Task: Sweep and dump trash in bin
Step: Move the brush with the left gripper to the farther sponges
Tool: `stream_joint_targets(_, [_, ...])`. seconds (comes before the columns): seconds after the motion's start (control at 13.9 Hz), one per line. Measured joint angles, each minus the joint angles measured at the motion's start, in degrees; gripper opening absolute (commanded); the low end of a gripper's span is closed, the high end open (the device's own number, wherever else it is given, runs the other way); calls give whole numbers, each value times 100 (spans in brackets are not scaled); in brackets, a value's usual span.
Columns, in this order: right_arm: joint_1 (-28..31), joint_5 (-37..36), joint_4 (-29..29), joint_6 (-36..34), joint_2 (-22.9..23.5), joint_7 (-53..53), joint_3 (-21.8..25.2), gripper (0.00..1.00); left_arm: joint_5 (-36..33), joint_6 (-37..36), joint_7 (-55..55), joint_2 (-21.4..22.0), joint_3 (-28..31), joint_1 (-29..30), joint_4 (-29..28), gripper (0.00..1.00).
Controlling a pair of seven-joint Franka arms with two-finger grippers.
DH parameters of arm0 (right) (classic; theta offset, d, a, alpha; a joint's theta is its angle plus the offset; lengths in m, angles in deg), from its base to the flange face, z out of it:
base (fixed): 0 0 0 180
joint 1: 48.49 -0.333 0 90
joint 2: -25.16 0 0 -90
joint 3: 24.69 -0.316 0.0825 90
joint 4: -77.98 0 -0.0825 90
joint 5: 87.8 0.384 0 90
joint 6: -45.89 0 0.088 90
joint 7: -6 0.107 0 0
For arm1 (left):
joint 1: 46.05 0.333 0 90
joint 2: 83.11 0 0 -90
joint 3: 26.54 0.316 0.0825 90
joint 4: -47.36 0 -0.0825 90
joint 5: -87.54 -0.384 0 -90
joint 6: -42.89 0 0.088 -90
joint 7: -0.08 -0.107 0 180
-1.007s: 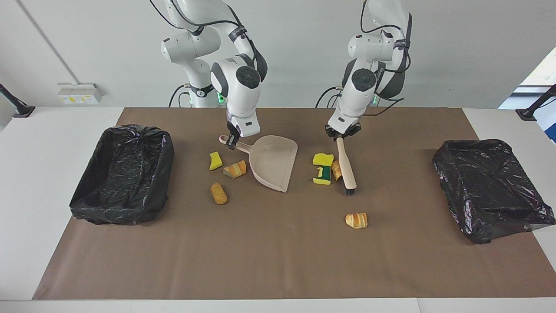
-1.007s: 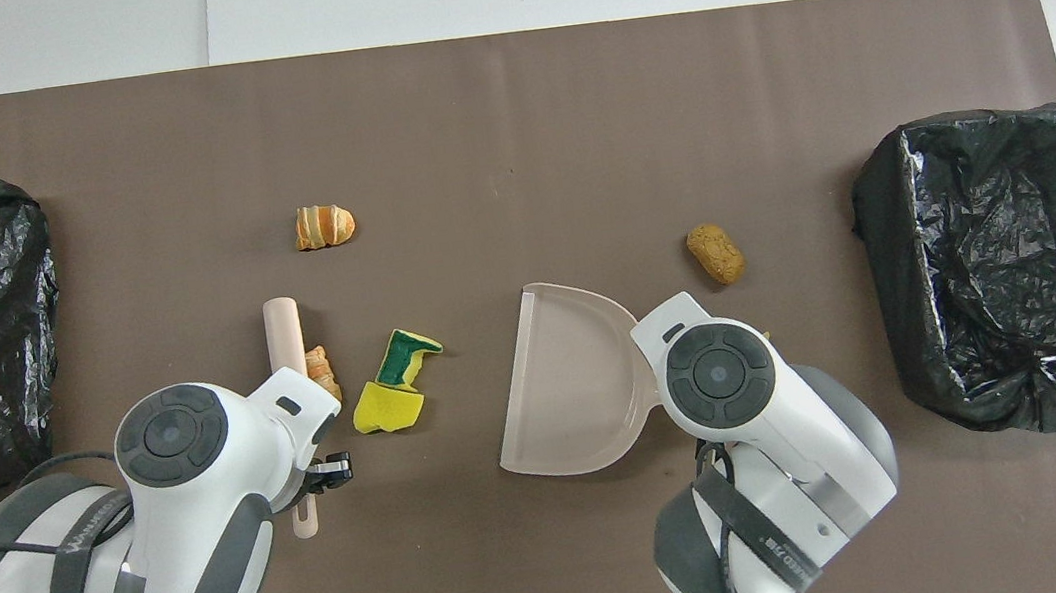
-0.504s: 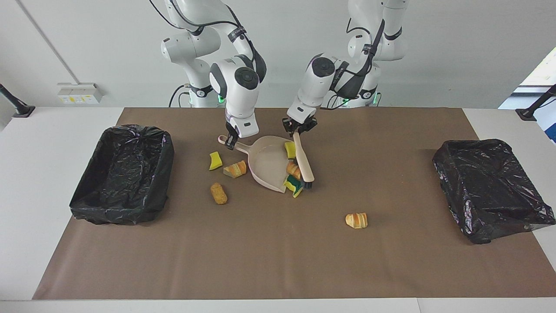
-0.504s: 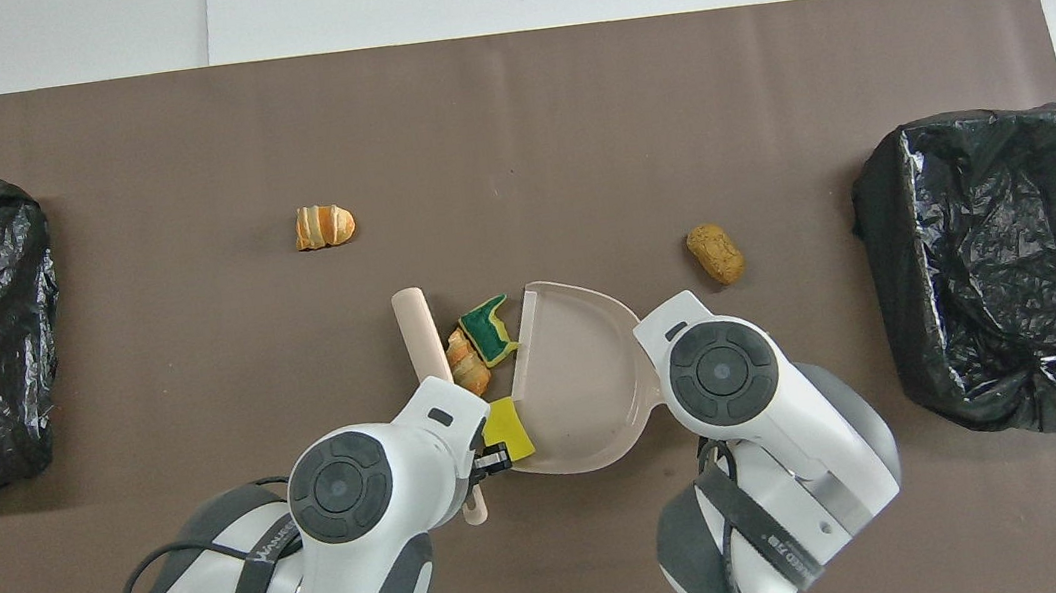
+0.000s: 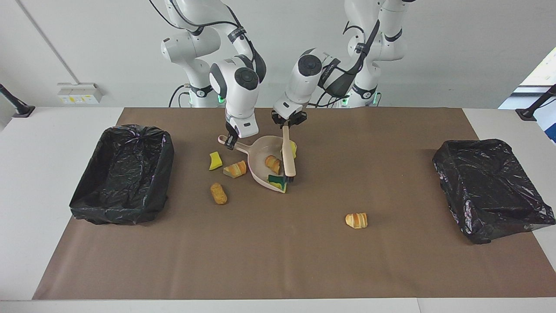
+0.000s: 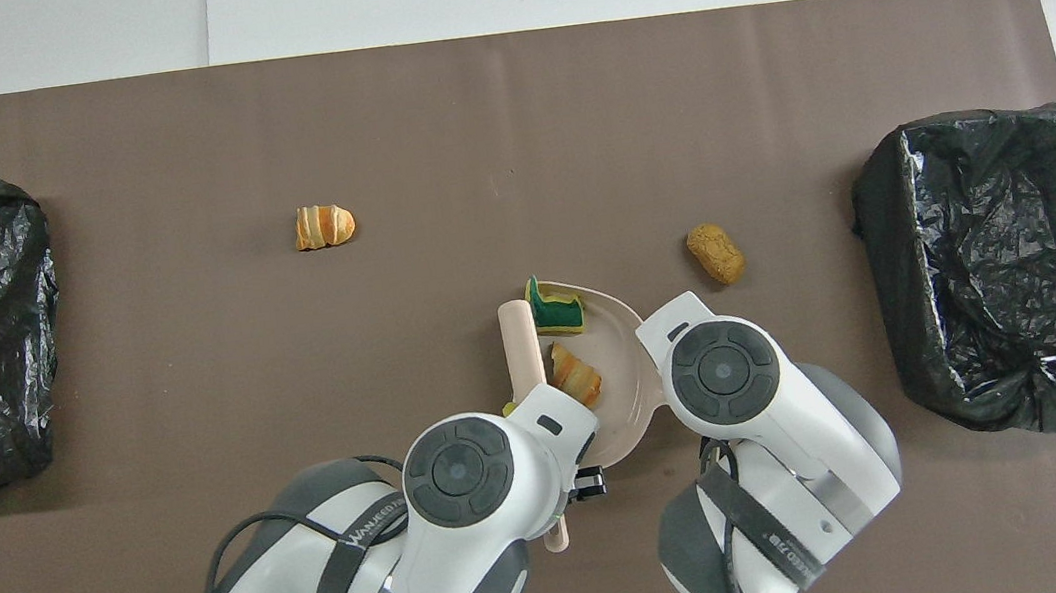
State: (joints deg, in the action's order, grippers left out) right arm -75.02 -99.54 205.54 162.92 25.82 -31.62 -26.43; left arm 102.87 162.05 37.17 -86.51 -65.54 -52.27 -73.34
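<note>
Trash lies in two groups on the brown mat [image 5: 278, 261], between two black-lined bins: one bin [image 5: 124, 174] at the right arm's end, the other bin [image 5: 491, 187] at the left arm's end. The pink dustpan [image 5: 263, 163] holds three pieces — a green-backed sponge [image 5: 277, 181] at its lip, a bread piece [image 5: 273, 164], a yellow sponge [image 5: 294, 150] beside the brush [image 5: 288, 156]. The left gripper [image 5: 287, 123] pinches the brush handle; the right gripper [image 5: 231, 141] pinches the dustpan handle. Loose on the mat — a yellow sponge bit [image 5: 214, 161], a crust [image 5: 236, 169], a nugget [image 5: 218, 193], a croissant [image 5: 356, 220].
</note>
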Motion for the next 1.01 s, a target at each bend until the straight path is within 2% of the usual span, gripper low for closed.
stream_joint_targets(0.14, [0, 0, 0, 0, 0, 0, 0, 0, -92, -655, -300, 30, 457, 36, 411, 0])
stream_joint_targets(0.29, [0, 0, 0, 0, 0, 0, 0, 0, -399, -809, -541, 44, 731, 79, 548, 0])
stream_joint_targets(0.58, [0, 0, 0, -1, 0, 0, 0, 0, -696, -817, -1556, 28, 1304, 79, 533, 0])
stream_joint_targets(0.79, [4, 50, 1, -136, 0, 0, 2, 0, -1373, -773, -2686, -5, 2079, 101, 532, 0])
stream_joint_targets(1.01, [11, 140, 1, -207, 0, 0, 3, 0, -1964, -344, -3609, -222, 2675, 135, 563, 0])
